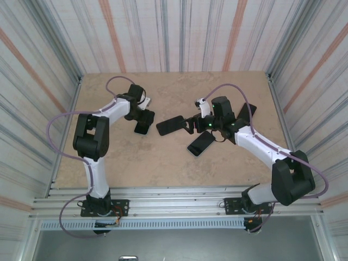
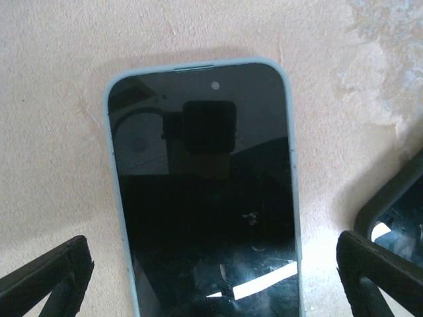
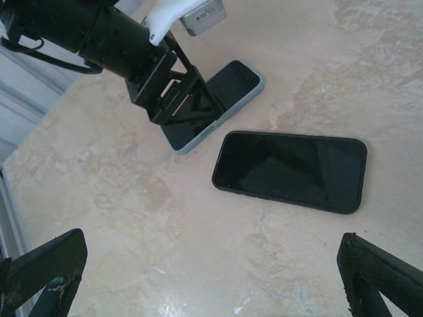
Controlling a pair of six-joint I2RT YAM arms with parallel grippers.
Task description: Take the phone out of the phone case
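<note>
A phone [image 2: 205,198] in a light blue case [image 2: 112,165] lies screen-up on the beige table [image 2: 59,79], its dark glass reflecting the camera. The left gripper [image 2: 211,264] stands with its jaws spread wide, one black finger [image 2: 56,274] on either side of the phone's lower end, neither touching it. To the phone's right, the corner of a second, dark-cased phone [image 2: 400,211] shows.

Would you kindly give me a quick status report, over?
Left end effector open over blue-cased phone. Right end effector open, near black phone. Phone not yet out. Nothing blocking.

bright, even light; soft shadows, glare streaks on the phone screen [image 2: 208,211].
</note>
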